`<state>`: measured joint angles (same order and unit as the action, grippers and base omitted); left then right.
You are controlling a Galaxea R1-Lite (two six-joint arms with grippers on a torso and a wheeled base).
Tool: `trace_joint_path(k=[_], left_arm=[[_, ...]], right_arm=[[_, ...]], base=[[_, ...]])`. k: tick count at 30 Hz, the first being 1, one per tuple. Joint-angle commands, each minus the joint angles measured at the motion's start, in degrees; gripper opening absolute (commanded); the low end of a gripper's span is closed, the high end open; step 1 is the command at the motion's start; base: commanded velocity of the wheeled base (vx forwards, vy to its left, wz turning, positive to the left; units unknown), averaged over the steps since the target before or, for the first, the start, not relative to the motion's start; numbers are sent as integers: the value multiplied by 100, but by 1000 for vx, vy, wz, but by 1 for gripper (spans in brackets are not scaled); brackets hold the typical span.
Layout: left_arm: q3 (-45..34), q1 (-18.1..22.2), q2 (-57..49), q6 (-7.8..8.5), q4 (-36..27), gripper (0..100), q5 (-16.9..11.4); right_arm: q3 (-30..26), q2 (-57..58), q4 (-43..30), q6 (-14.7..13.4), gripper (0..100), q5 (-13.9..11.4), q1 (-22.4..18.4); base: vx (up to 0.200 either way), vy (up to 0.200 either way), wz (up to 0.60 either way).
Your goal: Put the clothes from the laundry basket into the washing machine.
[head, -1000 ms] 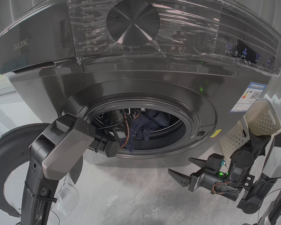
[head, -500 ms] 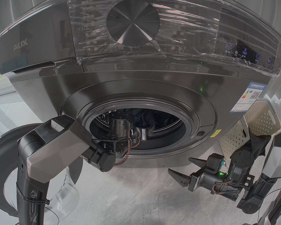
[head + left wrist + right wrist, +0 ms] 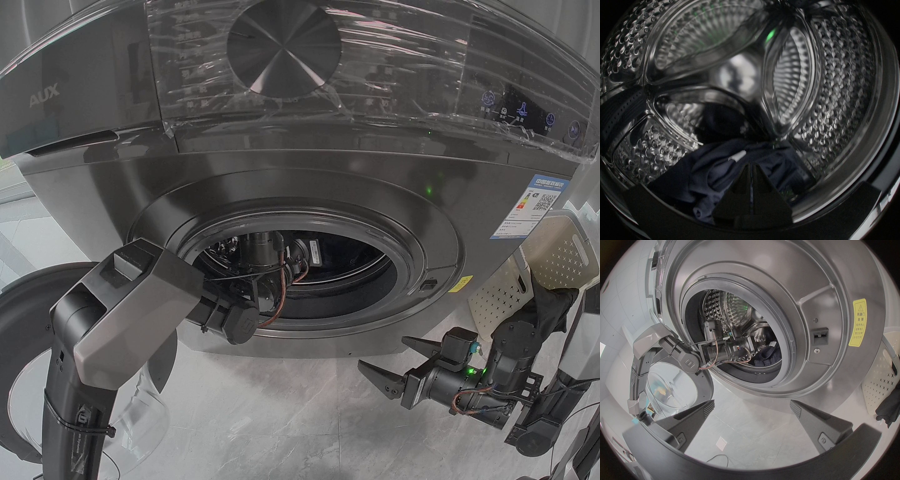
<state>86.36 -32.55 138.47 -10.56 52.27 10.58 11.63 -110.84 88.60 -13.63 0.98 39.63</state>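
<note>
Inside the drum (image 3: 843, 78) of the washing machine (image 3: 312, 175), the left gripper (image 3: 751, 170) has its fingers pressed together and holds nothing. Navy clothes (image 3: 718, 175) lie heaped just beyond and below its tips, deep enough to stay clear of the door opening. Outside, below the opening, the right gripper (image 3: 384, 357) hangs with fingers spread wide and empty, probably ready for the next garment. Beside its arm, a dark garment (image 3: 550, 306) drapes over the laundry basket (image 3: 556, 250) rim, not yet loaded

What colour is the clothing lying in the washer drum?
Dark navy blue; the clothing shows best in the left wrist view.
</note>
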Motion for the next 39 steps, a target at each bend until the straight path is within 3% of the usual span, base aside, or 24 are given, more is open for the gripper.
trace_joint_path(k=[1, 5, 10, 11, 20, 24, 31, 32, 39], left_arm=[[698, 12, 444, -157, 354, 0, 199], [1094, 100, 760, -113, 749, 0, 243], [927, 100, 734, -113, 749, 0, 243], [812, 91, 672, -104, 732, 100, 243], [-198, -41, 39, -96, 134, 100, -3], [-207, -41, 250, -87, 29, 100, -144], [426, 108, 910, 194, -95, 100, -135], [522, 126, 971, 238, -112, 0, -127], [1428, 144, 1305, 256, -358, 0, -39]], right_arm=[[24, -26, 8, 1, 100, -1, -8], [41, -26, 8, 1, 100, -1, 1], [32, -17, 8, 1, 100, -1, -8], [41, -17, 8, 1, 100, -1, -8], [32, -26, 8, 1, 100, -1, -8], [41, -34, 8, 1, 100, -1, 1], [41, -34, 8, 1, 100, -1, 27], [41, -34, 8, 1, 100, -1, 27], [41, -26, 8, 1, 100, -1, 27]], base=[[0, 0, 0], [0, 0, 0], [0, 0, 0], [0, 0, 0], [0, 0, 0], [0, 0, 0], [0, 0, 0], [0, 0, 0], [0, 0, 0]])
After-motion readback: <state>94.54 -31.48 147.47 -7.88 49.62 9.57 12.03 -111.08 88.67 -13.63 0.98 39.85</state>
